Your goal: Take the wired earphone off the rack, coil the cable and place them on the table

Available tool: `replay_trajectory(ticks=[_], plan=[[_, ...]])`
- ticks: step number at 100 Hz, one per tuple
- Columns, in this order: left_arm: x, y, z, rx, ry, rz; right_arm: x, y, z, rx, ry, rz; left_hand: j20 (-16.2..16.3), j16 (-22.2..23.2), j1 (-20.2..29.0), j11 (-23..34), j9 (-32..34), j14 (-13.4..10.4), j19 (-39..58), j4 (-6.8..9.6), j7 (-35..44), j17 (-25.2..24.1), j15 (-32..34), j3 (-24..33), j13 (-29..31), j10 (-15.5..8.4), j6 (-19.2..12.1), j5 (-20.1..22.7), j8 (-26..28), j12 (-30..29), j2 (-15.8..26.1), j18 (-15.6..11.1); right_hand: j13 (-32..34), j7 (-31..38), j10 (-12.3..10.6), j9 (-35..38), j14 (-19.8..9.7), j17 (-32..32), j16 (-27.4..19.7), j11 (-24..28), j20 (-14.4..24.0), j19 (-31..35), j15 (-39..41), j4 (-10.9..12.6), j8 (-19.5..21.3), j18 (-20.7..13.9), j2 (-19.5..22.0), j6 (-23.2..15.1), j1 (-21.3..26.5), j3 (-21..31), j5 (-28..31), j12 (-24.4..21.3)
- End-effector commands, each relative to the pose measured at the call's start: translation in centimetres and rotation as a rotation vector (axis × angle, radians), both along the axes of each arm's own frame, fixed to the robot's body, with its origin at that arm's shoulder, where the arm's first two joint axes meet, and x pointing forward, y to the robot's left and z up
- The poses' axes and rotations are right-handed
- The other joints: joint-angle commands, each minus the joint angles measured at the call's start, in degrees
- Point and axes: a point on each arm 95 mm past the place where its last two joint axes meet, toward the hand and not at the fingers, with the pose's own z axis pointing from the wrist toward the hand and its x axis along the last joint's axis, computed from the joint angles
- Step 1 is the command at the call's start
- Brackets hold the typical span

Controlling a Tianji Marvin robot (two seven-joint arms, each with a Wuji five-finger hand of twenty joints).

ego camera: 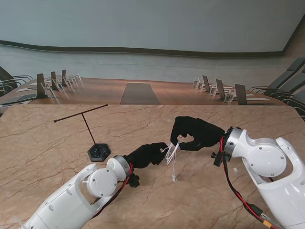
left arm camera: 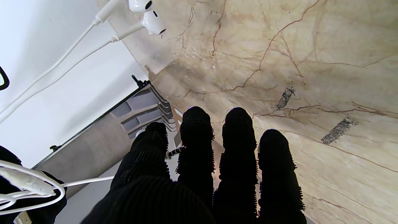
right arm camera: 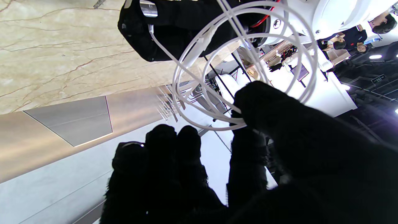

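The wired earphone is off the rack and hangs in white loops between the two hands, well above the table. The right hand pinches the loops from over them. The left hand sits right beside the loops. In the left wrist view its fingers pinch the cable by the plug. In the right wrist view the thumb and a finger squeeze the coil. I think the coil should be kept tight and lowered slowly.
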Motion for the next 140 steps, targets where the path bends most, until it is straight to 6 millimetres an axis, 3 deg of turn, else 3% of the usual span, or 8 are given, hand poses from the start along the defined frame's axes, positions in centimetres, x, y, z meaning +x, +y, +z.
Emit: replay_trajectory(ticks=[1,40,58,85,101,123,136,140], plan=[[-0.3,0.0,-0.4,0.003,0.012,0.004,-0.3,0.2,0.3,0.0,-0.011,0.01,1.3,1.07,5.19,1.79,1.89,-1.55,2.67,0.87,7.69,0.26,1.4,1.46,1.56,-2.72,-5.23,1.54,6.73,1.5,-0.41,1.13,1.34,10.06,1.38,0.57,2.67,1.11,-0.32,1.22,1.02,2.03,1.43,3.3,4.34,-7.35,6.42,-12.1,2.94,3.54,3.09,-0.48],[-0.3,0.4,-0.5,0.002,0.006,0.018,-0.4,0.0,1.1,-0.005,-0.017,0.018,1.46,1.05,5.19,1.57,1.76,-1.43,2.56,0.9,7.57,0.21,1.34,1.61,1.47,-2.74,-5.01,1.32,6.9,1.77,-0.4,1.17,3.74,10.66,2.23,4.15,3.79,3.0,-1.41,1.7,0.6,2.88,2.31,2.87,4.82,-6.0,5.85,-11.63,4.0,3.43,2.62,-2.16],[-0.4,0.5,-0.6,-0.001,0.001,0.024,-0.4,0.0,1.2,-0.007,-0.016,0.021,1.5,0.99,5.18,1.53,1.79,-1.46,2.54,0.92,7.62,0.31,1.27,1.69,1.51,-2.83,-4.98,1.27,6.84,1.81,-0.46,1.18,8.02,10.74,3.19,10.8,6.28,6.43,-4.09,2.19,0.13,4.39,3.7,2.11,4.95,-3.18,5.3,-11.42,4.74,3.3,2.42,-6.89],[-0.6,0.9,-0.6,-0.002,-0.009,0.038,-0.6,-0.2,1.6,-0.017,-0.022,0.019,1.54,0.97,5.18,1.46,1.68,-1.4,2.5,0.92,7.58,0.28,1.26,1.65,1.48,-2.79,-4.97,1.14,6.71,1.8,-0.47,1.2,10.56,10.78,3.68,13.15,6.7,9.23,-4.85,3.16,-0.37,5.69,5.18,2.5,5.33,-2.26,6.13,-11.68,4.56,2.71,2.0,-7.24],[-0.6,0.7,-0.4,-0.007,-0.014,0.034,-0.7,0.0,1.4,-0.003,0.0,0.021,1.39,0.75,5.18,0.86,0.99,-1.38,2.15,1.05,6.88,-0.14,0.69,1.73,0.87,-2.67,-4.49,0.38,6.07,1.51,-0.16,1.02,18.41,13.58,4.23,25.96,11.33,16.15,-13.27,-0.48,-4.36,8.87,8.21,3.13,3.51,3.98,8.45,-6.91,7.04,1.88,0.53,-12.55],[-0.4,-0.1,0.3,-0.037,-0.008,0.008,-0.6,0.4,1.1,0.008,0.029,0.025,-1.24,-1.41,5.18,-2.99,-2.69,-1.23,-0.33,1.28,5.16,-2.09,-4.08,2.33,-2.1,-1.93,-2.52,-2.55,-1.27,-2.01,-1.3,-0.39,20.93,14.66,3.65,29.72,11.77,18.84,-16.03,-2.4,-6.59,9.21,8.64,3.44,1.9,5.73,6.64,-4.88,7.43,4.23,1.68,-13.83],[-0.3,-0.7,0.6,-0.044,0.001,-0.016,-0.4,0.6,1.2,0.016,0.042,0.032,-4.48,-4.84,5.16,-9.3,-8.24,-1.81,-5.77,0.47,2.89,-4.84,-11.25,1.44,-6.6,-1.3,-1.09,-4.75,-9.54,-6.43,-3.45,-1.97,21.56,15.23,3.75,30.35,11.84,19.67,-16.91,-2.48,-7.55,9.62,9.13,3.86,1.98,6.13,6.0,-4.48,7.22,5.46,1.97,-13.68],[-0.2,-0.9,0.7,-0.043,0.005,-0.027,-0.3,0.7,1.3,0.018,0.043,0.034,-5.77,-6.65,5.1,-12.27,-9.73,-2.19,-8.01,0.4,3.0,-6.06,-13.81,0.9,-8.21,-1.07,-0.64,-5.62,-11.28,-3.23,-4.17,-2.3,21.66,15.27,3.79,30.45,11.87,19.78,-16.99,-2.46,-7.64,9.69,9.21,3.94,2.0,6.21,5.95,-4.39,7.17,5.57,2.0,-13.66]])
